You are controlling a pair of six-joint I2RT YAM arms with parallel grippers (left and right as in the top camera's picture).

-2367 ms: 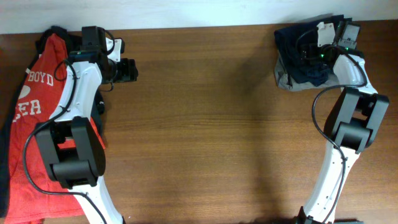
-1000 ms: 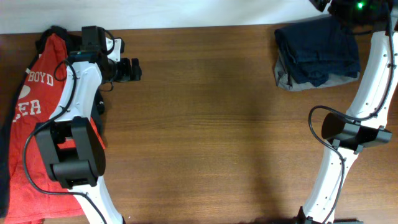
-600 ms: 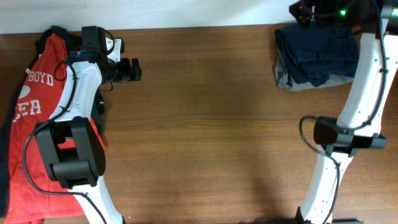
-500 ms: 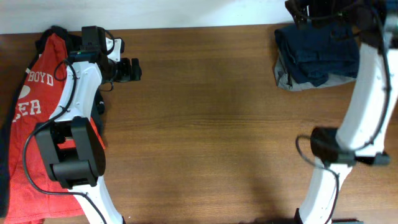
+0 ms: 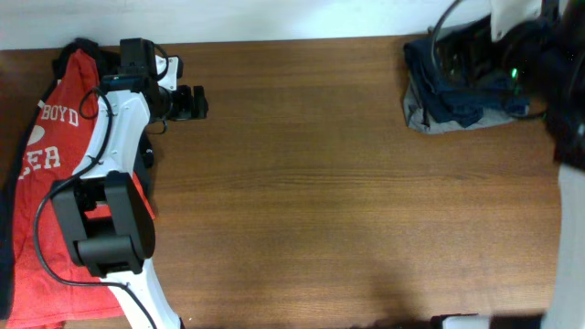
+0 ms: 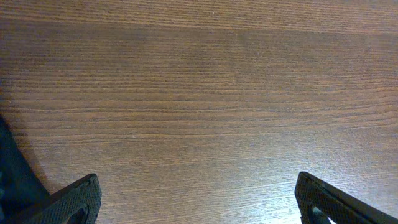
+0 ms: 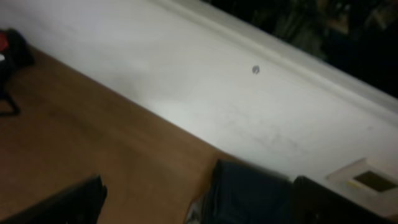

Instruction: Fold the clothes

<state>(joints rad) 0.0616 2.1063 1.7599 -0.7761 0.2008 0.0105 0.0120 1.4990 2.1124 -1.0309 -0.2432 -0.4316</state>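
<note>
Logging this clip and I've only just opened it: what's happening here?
Two robot arms work at a wooden table, and neither is holding anything. The left gripper hangs open over bare wood beside a red T-shirt spread at the table's left edge. The right arm is raised high and blurred above a folded-up navy garment lying on a grey one at the far right corner. The right gripper looks open and empty too.

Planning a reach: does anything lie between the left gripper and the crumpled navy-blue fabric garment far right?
Nothing visible: only bare brown wooden table lies between the left gripper and the navy-blue fabric garment.
</note>
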